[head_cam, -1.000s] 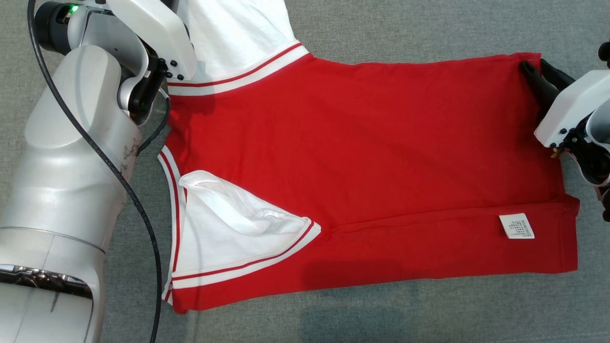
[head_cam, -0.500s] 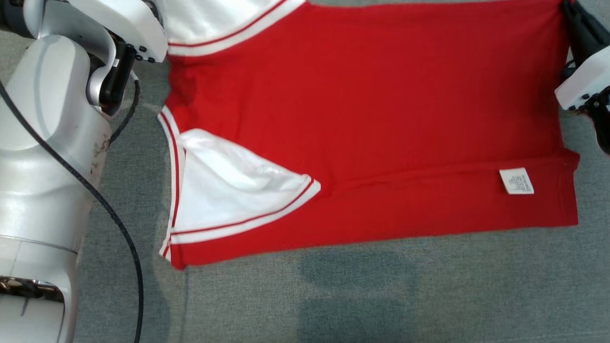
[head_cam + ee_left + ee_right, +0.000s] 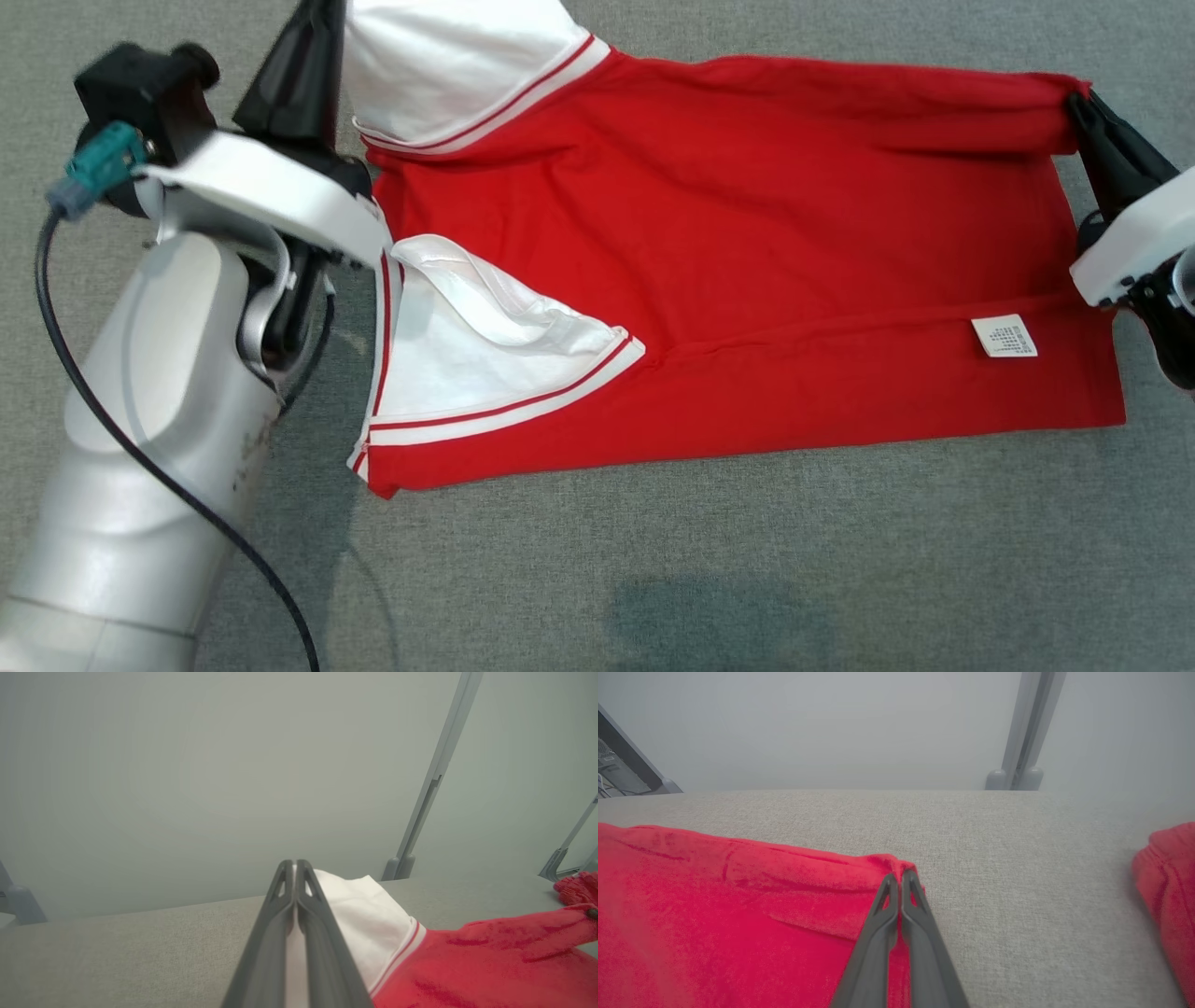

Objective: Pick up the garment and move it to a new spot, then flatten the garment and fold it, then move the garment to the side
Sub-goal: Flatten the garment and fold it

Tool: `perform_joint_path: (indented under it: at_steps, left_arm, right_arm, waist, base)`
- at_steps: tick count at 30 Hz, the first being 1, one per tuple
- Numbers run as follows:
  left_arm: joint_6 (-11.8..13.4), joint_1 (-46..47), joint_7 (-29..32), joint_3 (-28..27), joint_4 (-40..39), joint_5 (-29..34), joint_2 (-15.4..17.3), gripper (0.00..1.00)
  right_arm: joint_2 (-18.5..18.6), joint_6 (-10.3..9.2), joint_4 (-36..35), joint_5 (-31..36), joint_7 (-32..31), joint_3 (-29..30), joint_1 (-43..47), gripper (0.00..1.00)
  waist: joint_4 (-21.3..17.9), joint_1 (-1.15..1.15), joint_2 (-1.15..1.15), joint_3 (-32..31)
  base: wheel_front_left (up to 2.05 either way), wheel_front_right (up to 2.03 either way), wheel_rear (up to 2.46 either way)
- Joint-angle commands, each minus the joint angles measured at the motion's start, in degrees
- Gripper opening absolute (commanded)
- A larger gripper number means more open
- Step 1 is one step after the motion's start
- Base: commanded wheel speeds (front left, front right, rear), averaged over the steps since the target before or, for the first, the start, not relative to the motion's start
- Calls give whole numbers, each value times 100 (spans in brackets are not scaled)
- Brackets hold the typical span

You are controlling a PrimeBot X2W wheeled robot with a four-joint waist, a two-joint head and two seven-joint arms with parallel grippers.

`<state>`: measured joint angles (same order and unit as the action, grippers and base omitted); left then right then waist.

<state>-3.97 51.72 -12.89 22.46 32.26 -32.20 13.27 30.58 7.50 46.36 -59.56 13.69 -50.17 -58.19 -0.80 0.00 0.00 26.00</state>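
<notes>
Red garment, apparently in right tool

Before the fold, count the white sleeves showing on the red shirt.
2. The far sleeve is pinched in the left gripper; the near sleeve lies folded onto the red garment.

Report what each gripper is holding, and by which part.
Both hold the garment: the left gripper is shut on its white sleeve, the right gripper on the far corner of its red hem.
</notes>
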Motion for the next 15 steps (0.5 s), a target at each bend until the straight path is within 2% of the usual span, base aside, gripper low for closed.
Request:
perform_joint_path:
  at_steps: [1,7,8,9,15]
  left_arm:
    - [45,-312,-51,-167,-484,-82,229,0]
    - [339,-1344,41,-193,-1653,-197,349,0]
    - [339,-1344,41,-193,-1653,-197,349,0]
    - [440,-1654,118,-196,-2046,-233,400,0]
    - [704,-2361,303,-167,-2974,-294,481,0]
  right_arm:
    - [281,-1,-144,-84,100,-83,337,0]
    - [640,-1,-275,-277,122,-99,726,0]
    - [640,-1,-275,-277,122,-99,726,0]
    - [705,-1,-314,-324,126,-71,836,0]
    - [853,-1,-426,-361,128,91,1126,0]
  waist:
    - [80,0,0,-128]
    - [241,0,0,-320]
    - [241,0,0,-320]
    - [274,0,0,-350]
    - [385,0,0,-397]
  base:
    - [0,0,0]
    - [0,0,0]
    - [0,0,0]
    - [0,0,0]
    - [0,0,0]
